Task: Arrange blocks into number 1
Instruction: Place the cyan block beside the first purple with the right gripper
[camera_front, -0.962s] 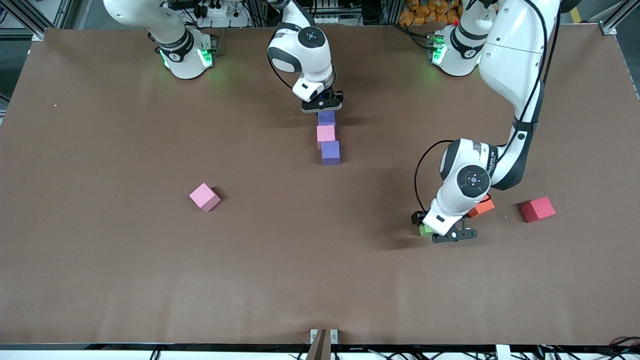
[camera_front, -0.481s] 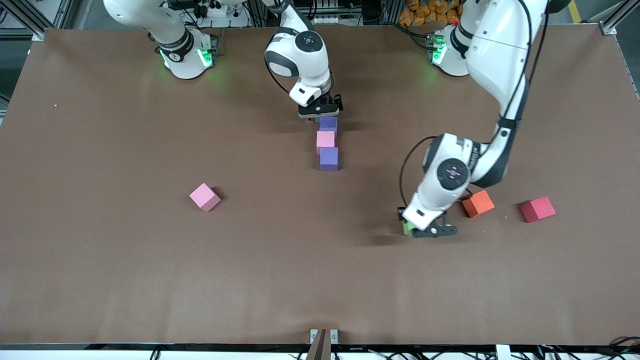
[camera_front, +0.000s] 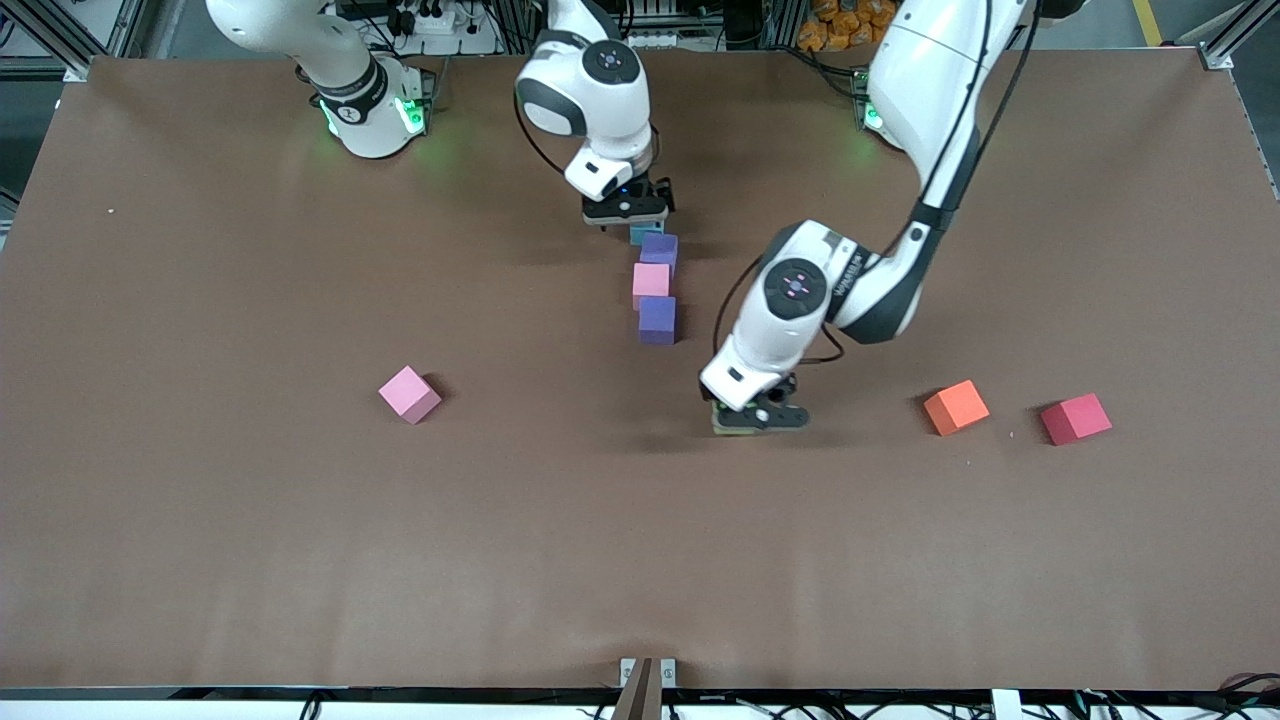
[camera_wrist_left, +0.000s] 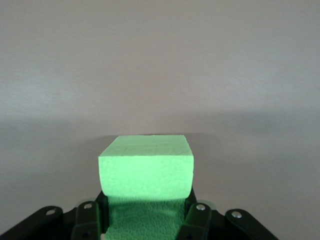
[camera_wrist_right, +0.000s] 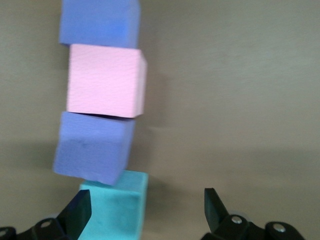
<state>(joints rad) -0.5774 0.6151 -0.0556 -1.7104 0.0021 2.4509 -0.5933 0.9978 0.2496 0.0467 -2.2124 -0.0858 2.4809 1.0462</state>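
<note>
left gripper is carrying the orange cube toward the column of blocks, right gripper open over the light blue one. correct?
Not quite. The left gripper is shut on the green block, as the left wrist view shows; the orange cube sits on the table toward the left arm's end. The rest holds: the right gripper is open over the light blue block.

A wide brown surface (camera_front: 300, 560) is stretching under me, filling most of the frame. Along the top edge, aluminium framing (camera_front: 60, 35) and tangled cables (camera_front: 420, 20) are showing, with orange objects (camera_front: 850, 25) at upper right. Green light (camera_front: 440, 160) is glowing on the brown near the top.
</note>
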